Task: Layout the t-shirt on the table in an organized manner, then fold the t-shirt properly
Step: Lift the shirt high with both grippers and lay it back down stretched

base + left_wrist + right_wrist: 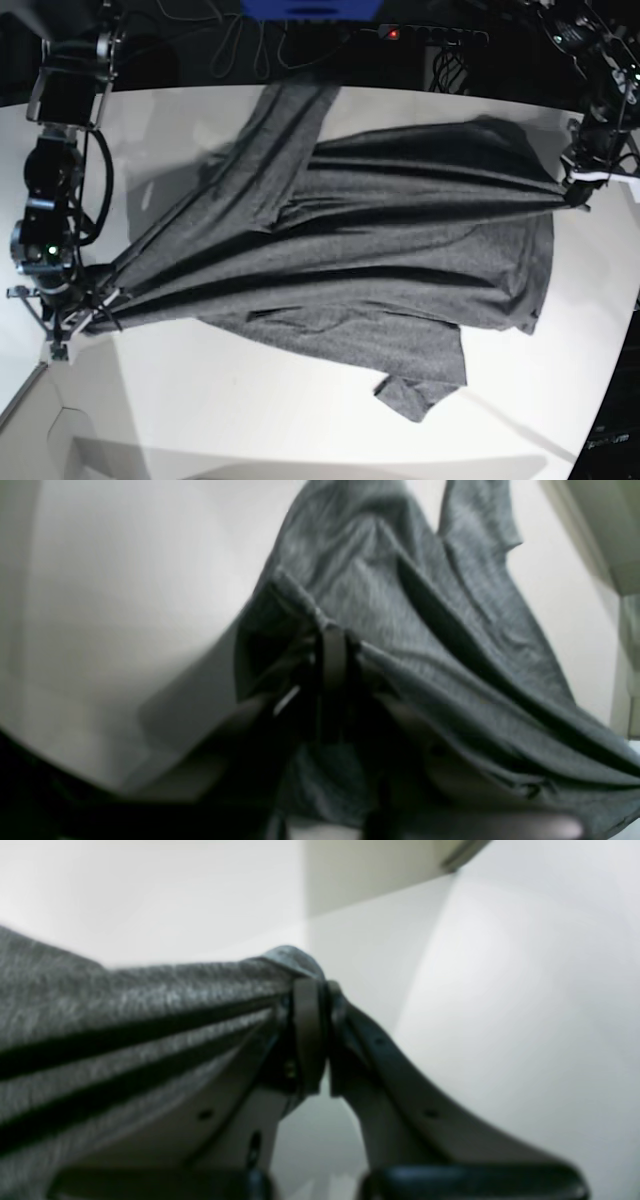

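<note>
Both arms have the shirt (pixel 360 240) pinched and stretched across the table (pixel 250 420).

Right gripper (pixel 100 318): sits at the shirt's left end in the base view, jaws together, clamped on a bunched bit of fabric. Right wrist view confirms it: the gripper (pixel 320 990) has its fingers (pixel 306 1030) pressed tight with a small nub of grey knit poking out above the tips, and the cloth (pixel 125 1005) runs away from it in taut ridges.

Left gripper (pixel 577 192): at the shirt's right end in the base view, also closed on fabric. Left wrist view is blurry, but the gripper (pixel 332 640) shows dark fingers (pixel 334 660) shut on a hem edge, with the shirt (pixel 400 605) fanning out beyond them over the white top (pixel 125 580).

Shirt state: pulled tight between the two grips, long straight creases running end to end. The middle is held up off the table. One strip of fabric runs off from the shirt's upper left toward the table's far edge. A loose flap, likely a sleeve, lies flat on the table off the shirt's lower edge, nearer the left gripper's side. The gripped ends are lifted off the table.
</note>
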Available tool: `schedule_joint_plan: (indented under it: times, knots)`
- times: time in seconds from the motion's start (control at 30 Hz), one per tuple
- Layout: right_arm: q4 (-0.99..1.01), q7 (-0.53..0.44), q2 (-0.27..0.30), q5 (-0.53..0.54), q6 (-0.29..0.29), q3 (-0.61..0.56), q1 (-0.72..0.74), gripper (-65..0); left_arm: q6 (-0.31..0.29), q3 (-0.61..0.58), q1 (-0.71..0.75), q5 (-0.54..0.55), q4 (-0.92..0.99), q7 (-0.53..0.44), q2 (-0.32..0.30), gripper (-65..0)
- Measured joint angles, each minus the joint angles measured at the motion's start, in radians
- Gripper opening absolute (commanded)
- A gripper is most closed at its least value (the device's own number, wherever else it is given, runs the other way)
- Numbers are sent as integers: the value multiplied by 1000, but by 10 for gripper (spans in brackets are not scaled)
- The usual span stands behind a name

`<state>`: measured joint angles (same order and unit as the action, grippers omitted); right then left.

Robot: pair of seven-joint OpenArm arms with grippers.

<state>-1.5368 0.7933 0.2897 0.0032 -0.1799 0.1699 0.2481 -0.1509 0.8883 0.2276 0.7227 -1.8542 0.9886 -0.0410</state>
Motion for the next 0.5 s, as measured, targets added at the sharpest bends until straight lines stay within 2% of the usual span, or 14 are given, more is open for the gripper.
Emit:
schedule_joint_plan:
  times: [0.3, 0.5]
  knots:
    - [104, -5, -2, 5, 0, -8, 129, -650, 5, 0, -172, -5, 5, 5, -13, -649]
    - [259, -20, 1, 3, 0, -8, 264, -650, 0, -2, -375, -31, 69, 52, -37, -649]
